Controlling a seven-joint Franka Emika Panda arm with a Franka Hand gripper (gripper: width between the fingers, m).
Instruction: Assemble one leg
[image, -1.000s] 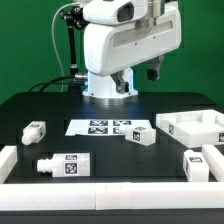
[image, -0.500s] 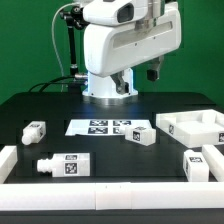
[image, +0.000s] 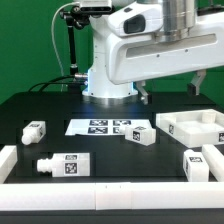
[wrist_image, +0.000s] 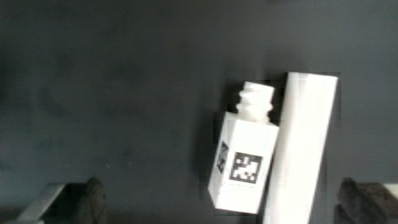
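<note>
Approach step: the gripper (wrist_image: 221, 203) hovers, jaws spread wide and empty, with the leg (wrist_image: 249, 150) lying on the dark table (wrist_image: 107, 100) between them, against a white rail (wrist_image: 308, 140); next, seemingly, a centred descent and squeeze

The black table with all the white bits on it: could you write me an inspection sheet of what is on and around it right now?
Surface: black table, edged by white rails at the front and sides.
Job's things: four tagged legs lie loose, none fitted. The wrist view shows one leg close beside a rail.
Clutter: marker board flat mid-table; tray-like panel at the exterior view's right.
Grippers: gripper open, holding nothing, above that leg.
Cables: black cables behind the robot's base.
Surroundings: green backdrop.
</note>
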